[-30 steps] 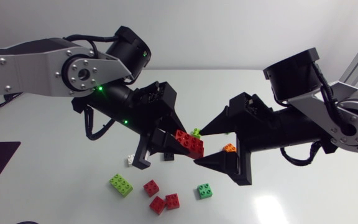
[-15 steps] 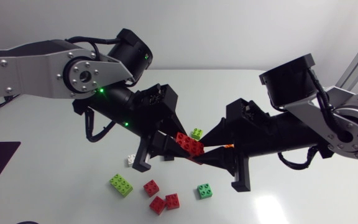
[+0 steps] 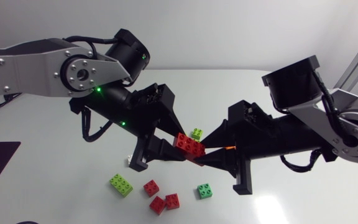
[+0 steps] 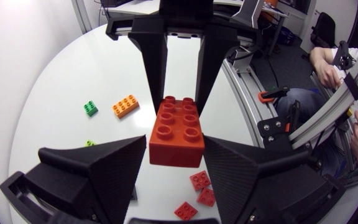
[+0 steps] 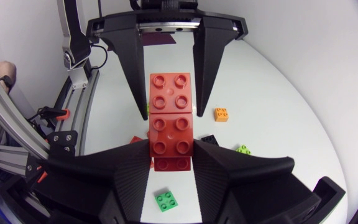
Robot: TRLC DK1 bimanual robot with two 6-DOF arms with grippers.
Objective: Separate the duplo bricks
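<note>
Red plastic duplo stack (image 3: 189, 145) held mid-air betw. both arms, above white table (image 3: 328, 199).
Left gripper (image 3: 181, 145): matte black wedge fingers clamped on one end of stack, one each side. Right gripper (image 3: 199, 149): clamped on opp. end, likewise from two sides; grippers nearly tip to tip. Stack clear of tabletop, studs visible from both wrist views; joined red bricks, exact count n/k. Loose on table: lime green 2x4 brick (image 3: 121, 184); small red brick (image 3: 151, 187) beside it; pair of red bricks (image 3: 172, 200) side by side; green 2x2 brick (image 3: 204, 190); small lime brick (image 3: 197, 132) beyond stack; orange brick (image 4: 124, 106) behind right gripper; small white piece (image 3: 129, 160) by left gripper.
</note>
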